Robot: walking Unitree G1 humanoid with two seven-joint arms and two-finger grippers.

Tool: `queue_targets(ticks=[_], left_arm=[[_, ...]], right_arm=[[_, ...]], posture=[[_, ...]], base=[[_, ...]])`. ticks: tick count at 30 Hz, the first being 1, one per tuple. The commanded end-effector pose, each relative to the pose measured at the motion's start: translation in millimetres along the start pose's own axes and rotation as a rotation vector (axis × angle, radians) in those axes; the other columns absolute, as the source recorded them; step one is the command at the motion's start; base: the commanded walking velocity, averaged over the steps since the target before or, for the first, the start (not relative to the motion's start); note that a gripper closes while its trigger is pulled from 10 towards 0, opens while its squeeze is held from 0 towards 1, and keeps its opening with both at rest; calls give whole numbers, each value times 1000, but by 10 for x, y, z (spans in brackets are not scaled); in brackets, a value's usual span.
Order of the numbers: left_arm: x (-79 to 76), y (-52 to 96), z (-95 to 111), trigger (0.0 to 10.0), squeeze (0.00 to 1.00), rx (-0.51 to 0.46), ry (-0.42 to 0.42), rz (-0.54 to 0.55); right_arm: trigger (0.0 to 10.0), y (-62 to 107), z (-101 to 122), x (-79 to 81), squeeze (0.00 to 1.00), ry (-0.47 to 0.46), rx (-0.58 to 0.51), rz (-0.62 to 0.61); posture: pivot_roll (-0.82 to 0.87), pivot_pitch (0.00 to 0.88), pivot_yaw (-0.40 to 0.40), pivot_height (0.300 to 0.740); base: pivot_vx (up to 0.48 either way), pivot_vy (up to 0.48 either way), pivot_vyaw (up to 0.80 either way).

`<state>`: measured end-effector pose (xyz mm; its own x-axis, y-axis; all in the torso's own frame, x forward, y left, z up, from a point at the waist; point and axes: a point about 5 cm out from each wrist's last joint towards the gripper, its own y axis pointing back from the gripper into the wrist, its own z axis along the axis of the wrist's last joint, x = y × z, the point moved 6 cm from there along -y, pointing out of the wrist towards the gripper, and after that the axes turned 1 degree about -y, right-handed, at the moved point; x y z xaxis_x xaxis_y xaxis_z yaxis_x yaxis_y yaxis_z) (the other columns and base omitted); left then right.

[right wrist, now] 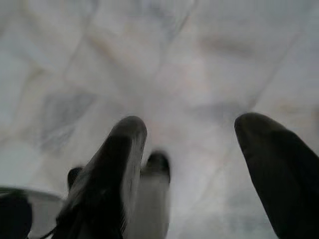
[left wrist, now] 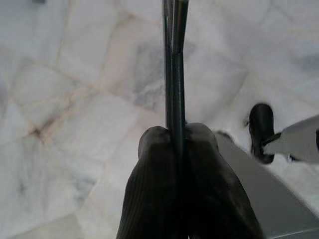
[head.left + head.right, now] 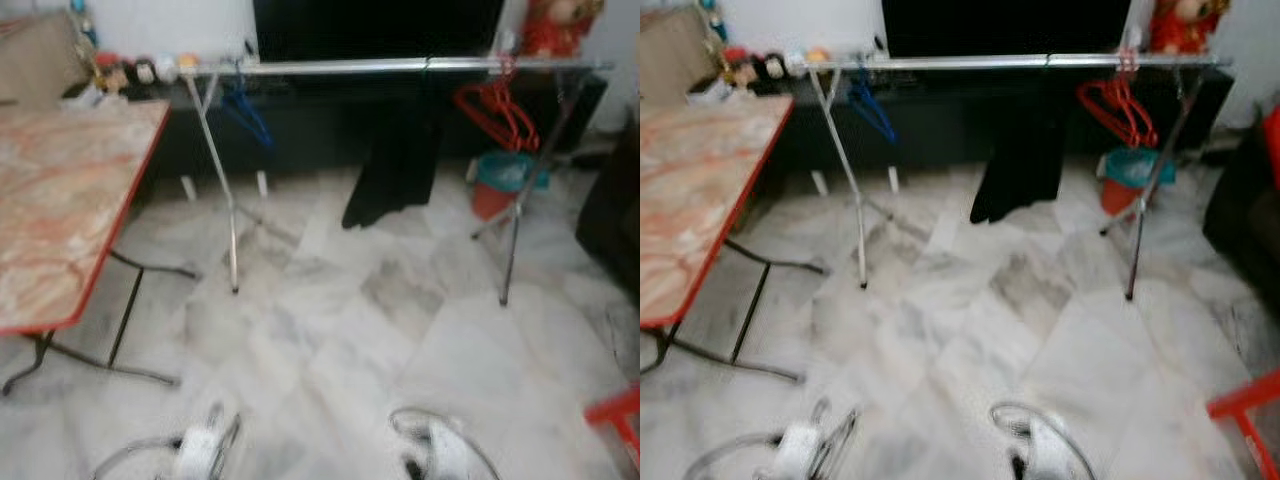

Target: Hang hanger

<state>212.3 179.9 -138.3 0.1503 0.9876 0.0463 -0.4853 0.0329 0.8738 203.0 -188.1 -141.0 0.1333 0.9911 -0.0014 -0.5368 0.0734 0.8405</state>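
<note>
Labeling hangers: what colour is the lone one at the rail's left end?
Blue hanger, hooked on the rail; clearest in the left eye view.

My left arm (image 3: 200, 452) sits low at the bottom left of the head view, blurred. My left gripper (image 2: 175, 137) has its two black fingers (image 2: 154, 169) pressed together on a thin dark hanger (image 2: 173, 59) that runs up out of the frame's top. My right arm (image 3: 440, 448) hangs at the bottom centre-right. My right gripper (image 1: 189, 129) points downward, fingers (image 1: 124, 149) spread wide apart, holding nothing.
</note>
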Motion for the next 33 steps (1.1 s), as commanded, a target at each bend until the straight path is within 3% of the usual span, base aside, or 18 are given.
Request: queue_targets(ticks=[1,33], left_arm=[[145,19,-37,10000,0,15,-6,33],[141,18,-31,10000,0,12,5,31]], right_arm=[[10000,-8,36,154,0,-4,-10,33],[10000,-13,61,153,0,31,-5,47]], posture=[[-15,0,11,740],[-13,0,3,740]], base=[[319,0,0],[322,0,53]])
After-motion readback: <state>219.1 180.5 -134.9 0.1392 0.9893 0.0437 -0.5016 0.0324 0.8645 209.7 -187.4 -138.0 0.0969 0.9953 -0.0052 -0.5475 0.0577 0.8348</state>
